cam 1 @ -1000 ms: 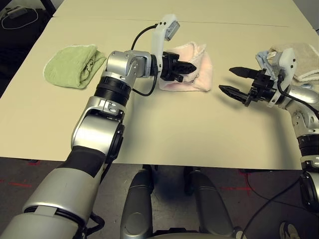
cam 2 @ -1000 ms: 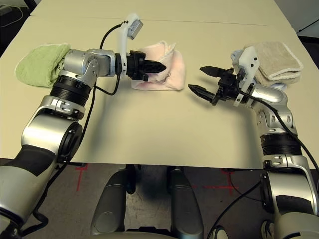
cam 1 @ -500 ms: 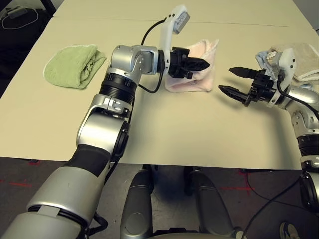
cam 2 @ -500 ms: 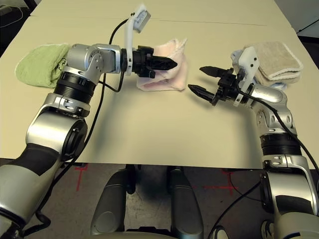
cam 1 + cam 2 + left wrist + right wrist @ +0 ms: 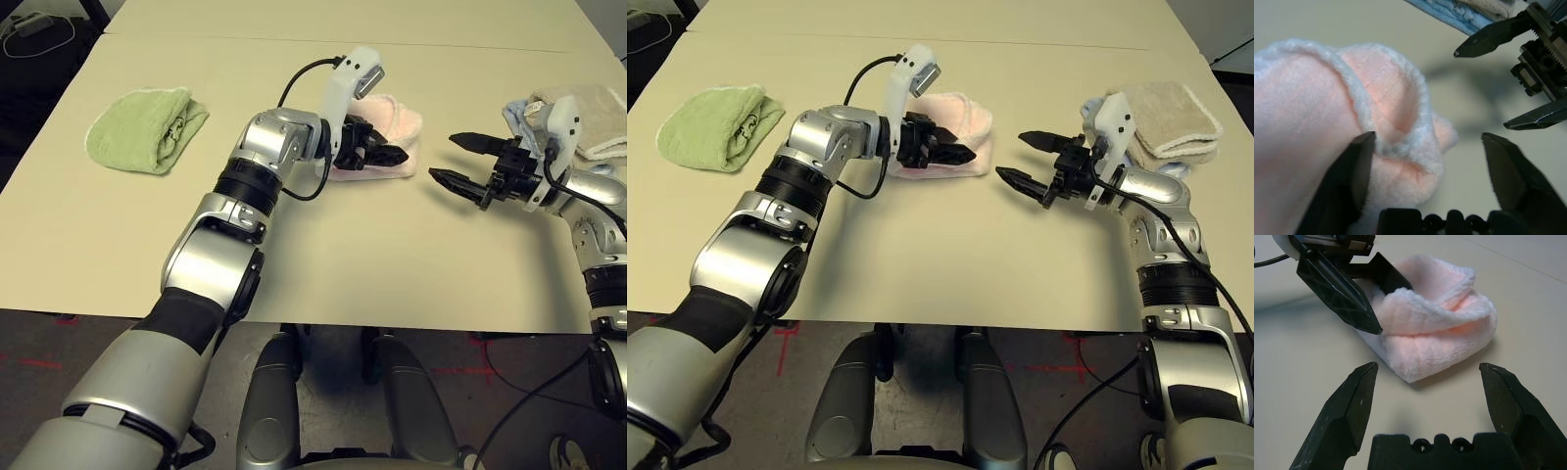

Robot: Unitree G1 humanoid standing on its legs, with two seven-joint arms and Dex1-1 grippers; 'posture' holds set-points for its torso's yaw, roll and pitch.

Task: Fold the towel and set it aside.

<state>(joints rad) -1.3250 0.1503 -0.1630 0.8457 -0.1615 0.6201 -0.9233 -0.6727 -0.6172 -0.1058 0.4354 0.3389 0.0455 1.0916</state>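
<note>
The towel is a pale pink terry bundle with white edging, lying folded on the table at centre back, seen again as the towel. My left gripper is open at the towel's front edge. One finger rests against the towel, and the other stands clear over the table. My right gripper hovers open and empty a short way to the right of the towel, pointing at it. Its two fingertips also appear in the left wrist view.
A rolled green towel lies at the back left. A beige towel on a blue cloth sits at the back right, behind my right wrist. The cream table has bare room in front of the towel.
My left gripper has opened and let go of the towel, which has dropped from a raised flap into a flat folded bundle. The left arm moved right and down. The right arm stayed still.
</note>
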